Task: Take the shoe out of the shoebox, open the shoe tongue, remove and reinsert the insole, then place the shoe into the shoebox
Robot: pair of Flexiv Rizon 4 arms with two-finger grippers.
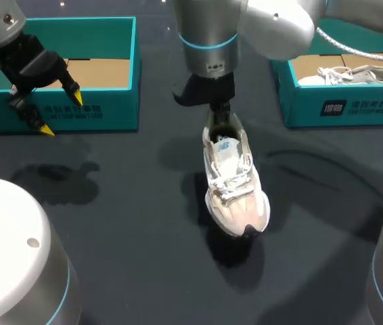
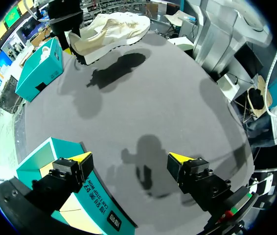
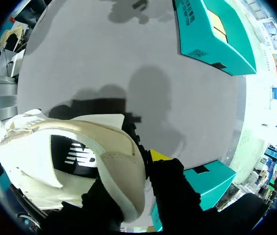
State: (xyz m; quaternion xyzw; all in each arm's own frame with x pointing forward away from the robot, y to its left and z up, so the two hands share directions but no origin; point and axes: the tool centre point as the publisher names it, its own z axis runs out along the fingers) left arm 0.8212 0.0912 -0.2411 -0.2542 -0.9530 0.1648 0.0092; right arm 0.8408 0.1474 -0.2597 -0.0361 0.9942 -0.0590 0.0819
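Cream-and-white mesh sneaker [image 1: 235,186] is out of its box, mid-counter. Right claw [image 1: 216,110] pinches the heel collar, 1 finger inside and 1 outside. Judged reason: a heel hold leaves tongue and insole opening free.

Long axis runs far to near. Toe points toward the robot's side and dips; heel sits far and higher. Its shadow lies apart from the sole on the dark grey counter [image 1: 130,217], so probably lifted.

Left claw [image 1: 61,113] is spread wide and empty at the front wall of the open teal cardboard shoebox [image 1: 120,101], well apart from the sneaker. A 2nd teal shoebox [image 1: 354,110] holds another pale shoe [image 1: 354,73].
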